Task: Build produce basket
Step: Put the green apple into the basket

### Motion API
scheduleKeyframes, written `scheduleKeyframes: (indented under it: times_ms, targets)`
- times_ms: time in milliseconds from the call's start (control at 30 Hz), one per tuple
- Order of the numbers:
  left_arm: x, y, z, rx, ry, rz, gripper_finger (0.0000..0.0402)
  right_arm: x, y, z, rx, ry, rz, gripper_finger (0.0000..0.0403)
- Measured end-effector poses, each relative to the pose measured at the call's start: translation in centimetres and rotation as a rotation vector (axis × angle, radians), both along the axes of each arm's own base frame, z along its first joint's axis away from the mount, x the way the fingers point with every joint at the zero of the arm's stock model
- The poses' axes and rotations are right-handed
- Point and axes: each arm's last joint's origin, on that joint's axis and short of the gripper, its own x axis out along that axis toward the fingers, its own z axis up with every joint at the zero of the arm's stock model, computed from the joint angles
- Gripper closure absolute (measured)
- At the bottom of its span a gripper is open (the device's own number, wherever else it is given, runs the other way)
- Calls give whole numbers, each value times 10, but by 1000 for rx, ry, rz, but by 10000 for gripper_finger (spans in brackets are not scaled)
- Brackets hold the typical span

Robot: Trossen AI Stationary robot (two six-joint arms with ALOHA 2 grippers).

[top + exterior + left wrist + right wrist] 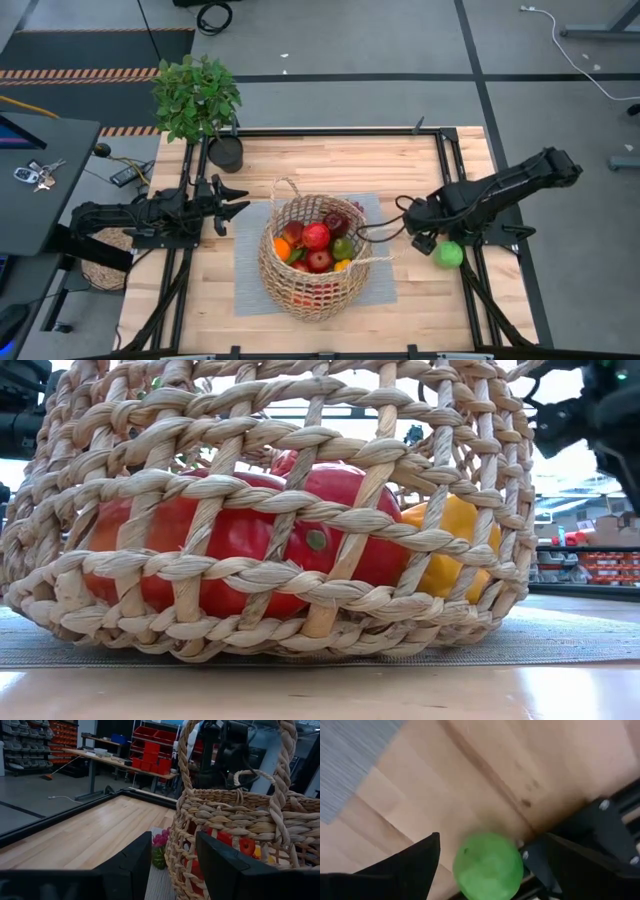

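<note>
The tan wicker basket (310, 258) stands on a grey mat (250, 275) at the table's middle. It holds several red, green, orange and yellow produce pieces (318, 240). In the low view a big red piece (250, 530) and a yellow one (455, 545) show through the weave. A green round fruit (449, 254) rests on the bare wood by the black frame at the right. My right gripper (482, 845) is open above it, one finger on each side, with gaps showing. My left gripper (236, 205) is open and empty just left of the basket (240, 830).
A potted plant (197, 95) in a black pot stands at the far left corner. A small pink-red piece (161, 840) lies on the mat behind the basket. The black frame rail (600, 835) runs close beside the green fruit. A flat woven disc (105, 262) lies off the table's left.
</note>
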Motion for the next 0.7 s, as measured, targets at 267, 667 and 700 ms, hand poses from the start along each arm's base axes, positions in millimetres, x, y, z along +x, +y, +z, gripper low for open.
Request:
scheduleKeyframes:
  times_ms: [267,667,700]
  targets:
    - [0,0,0,0,0,0,241,-8,6,-12,-24,48,-75,26]
    - [0,0,0,0,0,0,241,-19,21,-10,72,169,-158,25]
    - [0,0,0,0,0,0,241,-19,23,-10,73,166,-153,25]
